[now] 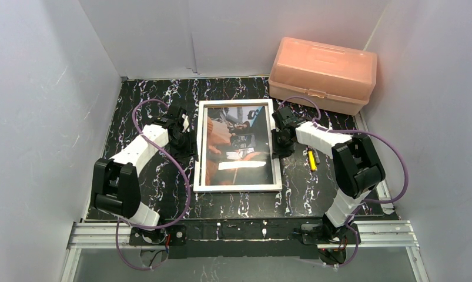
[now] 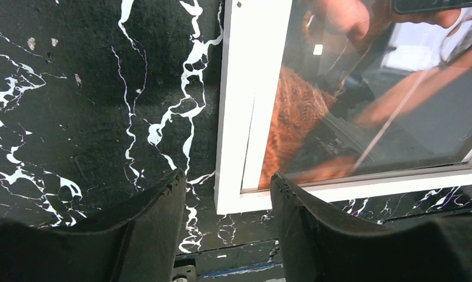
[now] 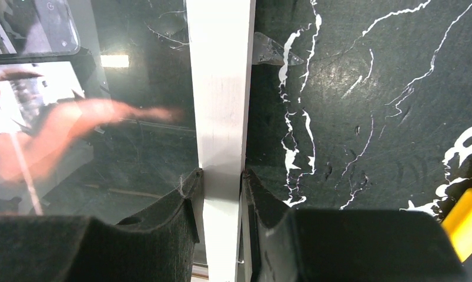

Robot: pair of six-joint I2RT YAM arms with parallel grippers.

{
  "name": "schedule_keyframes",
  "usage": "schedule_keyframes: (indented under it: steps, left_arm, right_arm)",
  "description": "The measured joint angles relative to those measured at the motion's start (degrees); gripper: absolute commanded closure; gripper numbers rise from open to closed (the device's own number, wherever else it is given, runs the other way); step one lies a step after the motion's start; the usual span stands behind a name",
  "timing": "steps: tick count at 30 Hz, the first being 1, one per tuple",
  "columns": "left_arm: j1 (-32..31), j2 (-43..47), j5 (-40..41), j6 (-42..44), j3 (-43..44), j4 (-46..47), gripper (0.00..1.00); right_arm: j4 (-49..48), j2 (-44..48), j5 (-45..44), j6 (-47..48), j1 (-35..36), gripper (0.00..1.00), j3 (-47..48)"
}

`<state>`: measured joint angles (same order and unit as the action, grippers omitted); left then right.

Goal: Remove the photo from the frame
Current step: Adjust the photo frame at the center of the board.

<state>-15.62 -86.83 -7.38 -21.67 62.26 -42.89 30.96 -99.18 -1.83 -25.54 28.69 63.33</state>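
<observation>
Here, at the centre of the overhead view, the frame (image 1: 237,187) lies flat and face up on the black marbled table (image 1: 239,205), with the photo (image 1: 236,147) inside it behind reflective glass. The left gripper (image 2: 227,176) stands at the frame's left side. Its fingers are apart and straddle the white border near a corner, one over the table and one over the glass, pinching nothing. Across the frame, the right gripper (image 3: 221,173) is clamped on the white border of the right side, a finger pressed to each flank of it. A small yellow object (image 1: 311,160) lies just right of that arm's wrist, and a pink box (image 1: 322,73) sits well beyond, at upper right. The job appears to be at its opening step, securing the frame from both sides. The photo is not yet out. The next move likely calls for the right fingers to open and release their border, with the frame still flat on the table.
</observation>
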Motion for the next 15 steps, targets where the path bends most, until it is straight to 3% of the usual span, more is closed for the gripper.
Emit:
schedule_keyframes:
  steps: [15]
  left_arm:
    - [0.00, 0.20, 0.37, 0.09, -0.02, -0.35, 0.48]
  right_arm:
    - [-2.45, -2.25, 2.40, -0.17, 2.40, 0.62, 2.14]
